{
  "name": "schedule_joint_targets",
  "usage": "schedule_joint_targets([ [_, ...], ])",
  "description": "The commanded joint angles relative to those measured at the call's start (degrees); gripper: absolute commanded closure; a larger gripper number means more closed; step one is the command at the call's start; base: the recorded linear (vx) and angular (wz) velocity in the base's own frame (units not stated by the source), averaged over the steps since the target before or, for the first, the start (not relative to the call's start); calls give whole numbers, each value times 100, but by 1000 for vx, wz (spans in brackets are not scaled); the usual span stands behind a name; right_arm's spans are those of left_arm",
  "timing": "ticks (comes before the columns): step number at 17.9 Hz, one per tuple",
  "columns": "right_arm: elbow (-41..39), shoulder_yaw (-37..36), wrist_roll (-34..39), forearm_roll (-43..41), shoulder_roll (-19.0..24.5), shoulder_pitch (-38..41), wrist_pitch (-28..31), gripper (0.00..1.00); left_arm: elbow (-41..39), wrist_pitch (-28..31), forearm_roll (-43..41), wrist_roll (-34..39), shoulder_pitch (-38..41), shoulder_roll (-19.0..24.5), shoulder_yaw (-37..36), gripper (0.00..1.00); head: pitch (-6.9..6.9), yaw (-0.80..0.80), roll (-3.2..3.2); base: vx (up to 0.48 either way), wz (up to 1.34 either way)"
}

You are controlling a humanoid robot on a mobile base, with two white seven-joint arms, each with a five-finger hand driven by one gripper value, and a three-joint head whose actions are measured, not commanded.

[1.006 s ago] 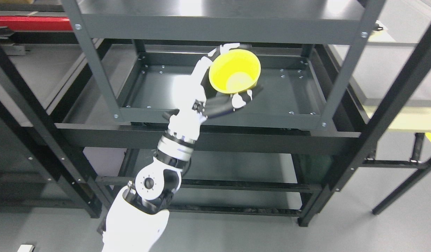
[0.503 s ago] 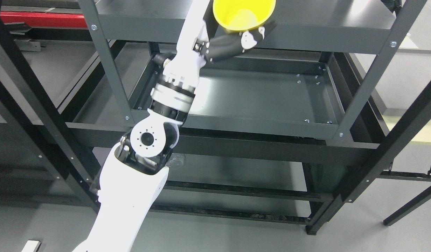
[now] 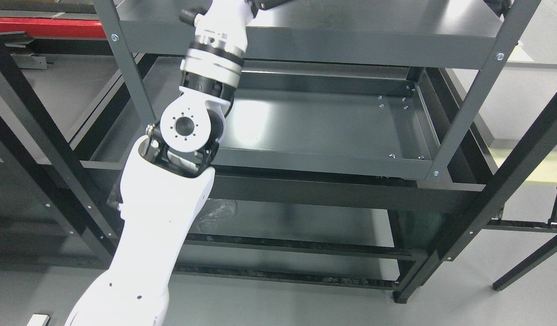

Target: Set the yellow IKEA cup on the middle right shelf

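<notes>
Dark grey steel is filling most of what we are seeing: a rack (image 3: 305, 45) with an upper shelf (image 3: 373, 27) crossing the top and a lower tray shelf (image 3: 328, 131) beneath it. We are reaching our left arm (image 3: 169, 194) up from the lower left, its round white elbow joint (image 3: 185, 127) lying in front of the tray's left part and the ringed wrist (image 3: 215, 54) crossing the upper shelf's front edge. The left hand (image 3: 264, 3) is running out past the top edge, so only a dark sliver of it is showing above the upper shelf, and we cannot see how its fingers are set or whether they are holding anything. The yellow cup is out of view, and we cannot tell where it is. Below the hand, the tray is catching a bright glare near the elbow. Our right arm is not showing.
</notes>
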Motion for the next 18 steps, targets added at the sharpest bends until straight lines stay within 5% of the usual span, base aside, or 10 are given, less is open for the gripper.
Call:
schedule_joint_targets([
  [1, 0, 97, -1231, -141, -100, 62, 19, 1, 1553, 406, 590, 457, -705, 101, 374, 100, 0, 0, 0, 0, 0],
  [5, 0, 97, -1231, -141, -100, 62, 19, 0, 2265, 794, 1056, 835, -1223, 101, 383, 100, 0, 0, 0, 5, -17],
  [13, 0, 97, -1231, -141, -100, 62, 19, 0, 3189, 1374, 3604, 1266, -1927, 101, -143, 100, 0, 0, 0, 25, -11],
  [18, 0, 97, -1231, -141, -100, 62, 19, 1, 3628, 1559, 3835, 1679, -2085, 101, -601, 100, 0, 0, 0, 22, -122],
])
